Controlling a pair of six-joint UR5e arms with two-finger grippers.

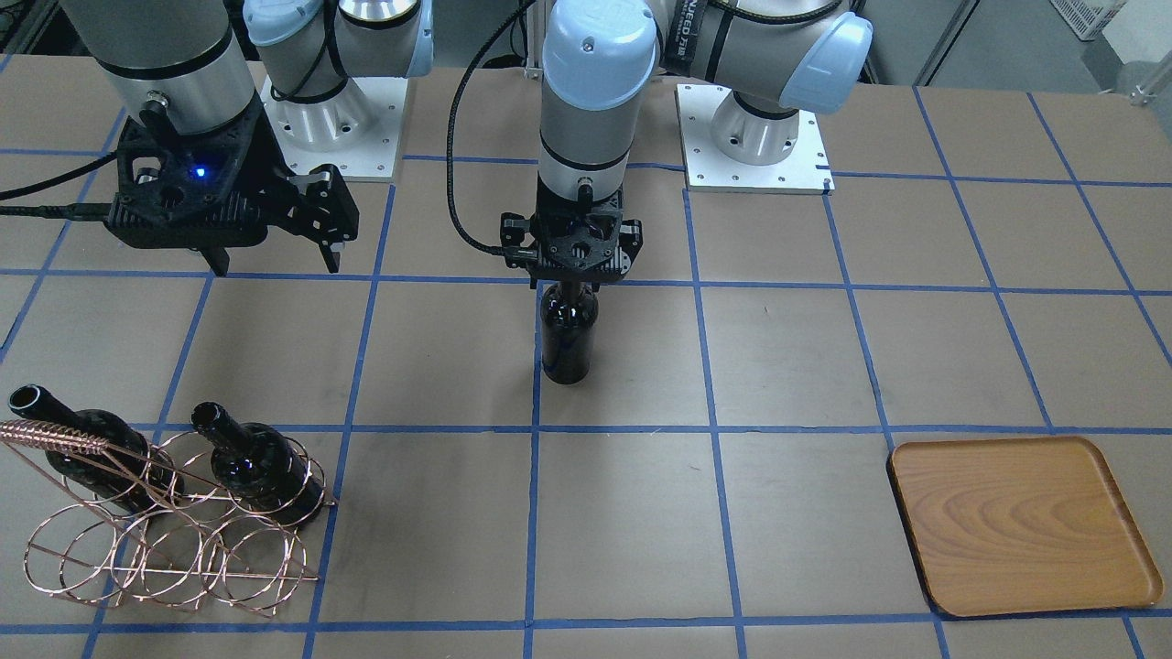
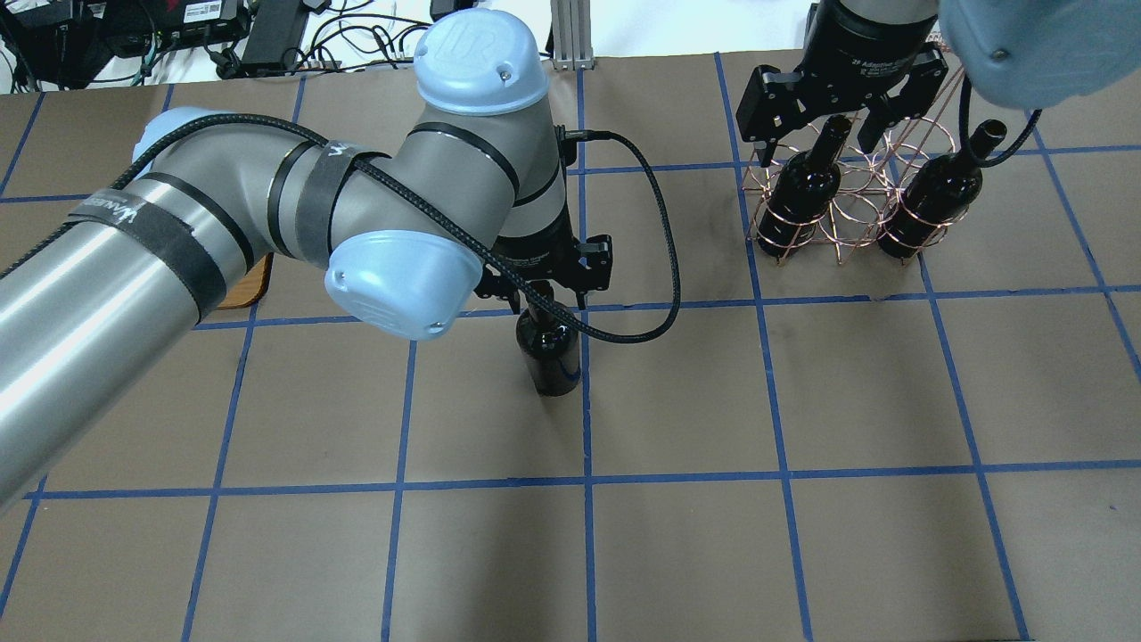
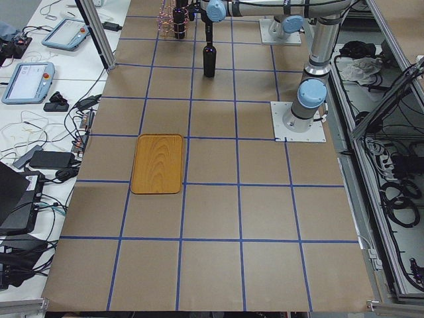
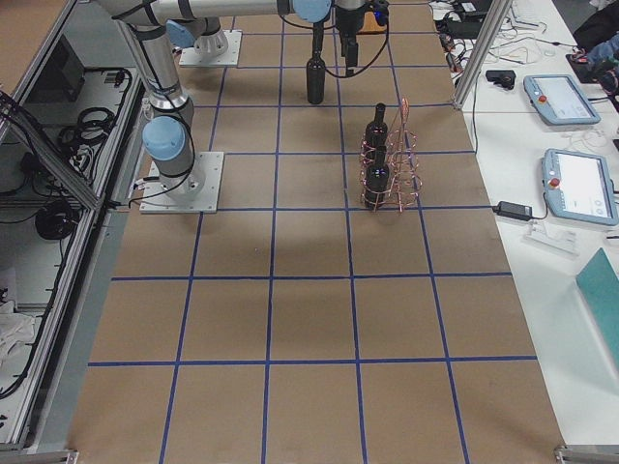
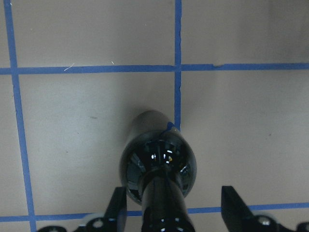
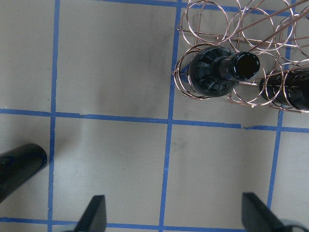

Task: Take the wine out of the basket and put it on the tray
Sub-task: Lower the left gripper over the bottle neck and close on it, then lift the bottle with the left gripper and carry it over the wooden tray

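One wine bottle [image 1: 569, 334] stands upright on the table's middle, apart from the basket. My left gripper [image 1: 569, 275] is right above it. In the left wrist view the left gripper [image 5: 174, 193] is open; its fingers straddle the bottle's neck [image 5: 164, 203] with a gap on each side. Two more wine bottles [image 1: 101, 458] [image 1: 265, 467] stand upright in the copper wire basket [image 1: 165, 549]. My right gripper [image 1: 275, 261] hangs open and empty above the table near the basket, which shows in its wrist view [image 6: 207, 29]. The wooden tray [image 1: 1021, 526] lies bare at the robot's far left.
The table is brown paper with a blue tape grid [image 1: 531, 513]. Both arm bases [image 1: 751, 137] stand at the robot's edge. A black cable [image 2: 660, 267] loops from the left wrist beside the standing bottle. Monitors and pendants [image 3: 26, 79] lie off the table.
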